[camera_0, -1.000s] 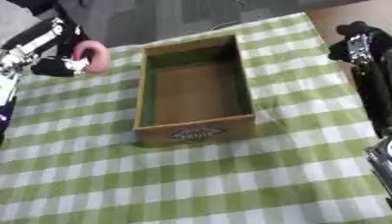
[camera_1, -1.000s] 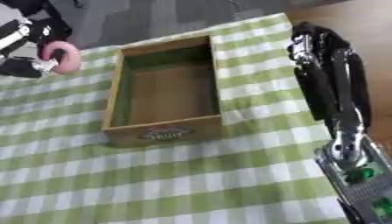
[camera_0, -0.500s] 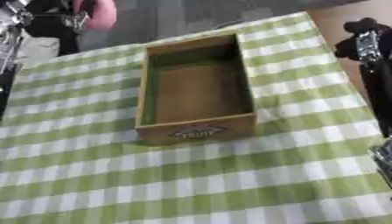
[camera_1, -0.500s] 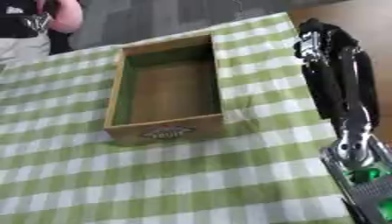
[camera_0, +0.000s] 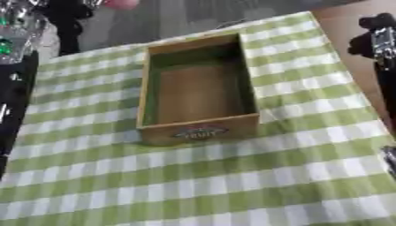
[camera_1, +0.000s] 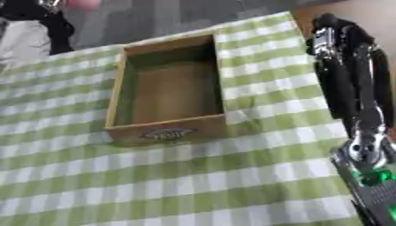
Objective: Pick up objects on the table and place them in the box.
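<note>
An open rectangular wooden box (camera_0: 198, 88) sits empty; a small pink object (camera_1: 81, 4) shows beyond it.

A green-and-white checked tablecloth (camera_0: 232, 185) covers the table, and an open wooden box (camera_0: 198, 88) stands on it.

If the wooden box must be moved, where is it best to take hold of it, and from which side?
Probably best to grip the wooden box by its long side walls, coming from above. It is open-topped and empty, with thin upright walls, and its right wall sits nearest the right hand.
</note>
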Action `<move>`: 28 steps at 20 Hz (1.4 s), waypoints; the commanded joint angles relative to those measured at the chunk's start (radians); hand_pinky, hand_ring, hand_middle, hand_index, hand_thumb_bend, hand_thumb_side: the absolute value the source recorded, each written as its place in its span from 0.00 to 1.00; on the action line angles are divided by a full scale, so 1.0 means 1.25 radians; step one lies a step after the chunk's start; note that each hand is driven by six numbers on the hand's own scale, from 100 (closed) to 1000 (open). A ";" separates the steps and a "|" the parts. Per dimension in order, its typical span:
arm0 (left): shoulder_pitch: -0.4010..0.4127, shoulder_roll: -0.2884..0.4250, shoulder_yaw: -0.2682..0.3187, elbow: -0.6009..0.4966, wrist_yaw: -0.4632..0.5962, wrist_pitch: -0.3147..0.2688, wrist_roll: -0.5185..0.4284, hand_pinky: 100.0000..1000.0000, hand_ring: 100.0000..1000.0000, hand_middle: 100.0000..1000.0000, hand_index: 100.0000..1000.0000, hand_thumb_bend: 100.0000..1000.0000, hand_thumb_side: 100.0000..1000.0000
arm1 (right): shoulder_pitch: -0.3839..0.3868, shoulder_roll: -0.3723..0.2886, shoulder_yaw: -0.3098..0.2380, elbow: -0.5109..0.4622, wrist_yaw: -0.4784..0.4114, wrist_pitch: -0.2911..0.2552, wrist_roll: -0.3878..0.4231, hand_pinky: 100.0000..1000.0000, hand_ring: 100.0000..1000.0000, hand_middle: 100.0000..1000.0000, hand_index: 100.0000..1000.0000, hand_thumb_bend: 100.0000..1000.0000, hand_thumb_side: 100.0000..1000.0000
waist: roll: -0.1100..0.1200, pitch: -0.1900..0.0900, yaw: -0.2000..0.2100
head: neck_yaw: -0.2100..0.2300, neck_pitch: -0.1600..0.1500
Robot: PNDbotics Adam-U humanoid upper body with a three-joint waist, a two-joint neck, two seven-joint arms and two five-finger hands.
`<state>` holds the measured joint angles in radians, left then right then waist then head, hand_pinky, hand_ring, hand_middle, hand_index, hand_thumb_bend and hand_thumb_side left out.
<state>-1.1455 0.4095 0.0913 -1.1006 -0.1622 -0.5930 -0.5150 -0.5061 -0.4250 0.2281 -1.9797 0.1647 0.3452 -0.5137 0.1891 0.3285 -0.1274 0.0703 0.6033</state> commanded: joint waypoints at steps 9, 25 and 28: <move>0.008 -0.094 -0.007 -0.050 -0.198 -0.251 -0.133 0.25 0.42 0.48 0.60 0.00 0.26 | -0.027 0.006 -0.005 -0.016 -0.039 -0.032 -0.149 0.75 0.59 0.51 0.76 0.00 0.90 | -0.001 -0.005 -0.019 | 0.035 -0.021; 0.039 -0.111 -0.066 0.002 -0.358 -0.251 -0.104 0.26 0.44 0.47 0.60 0.00 0.23 | -0.023 0.001 -0.001 -0.016 -0.045 -0.033 -0.154 0.75 0.59 0.51 0.75 0.00 0.90 | 0.002 0.002 -0.020 | 0.038 -0.027; 0.043 -0.113 -0.079 0.005 -0.382 -0.251 -0.108 0.27 0.45 0.47 0.60 0.00 0.22 | -0.023 0.001 -0.001 -0.016 -0.045 -0.034 -0.154 0.75 0.59 0.51 0.75 0.00 0.90 | 0.003 0.003 -0.020 | 0.038 -0.027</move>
<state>-1.0774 0.2542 -0.0032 -1.0865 -0.6271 -0.6821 -0.4258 -0.5266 -0.4118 0.2292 -1.9797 0.1131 0.3003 -0.6990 0.2015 0.3514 -0.1538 0.1160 0.5776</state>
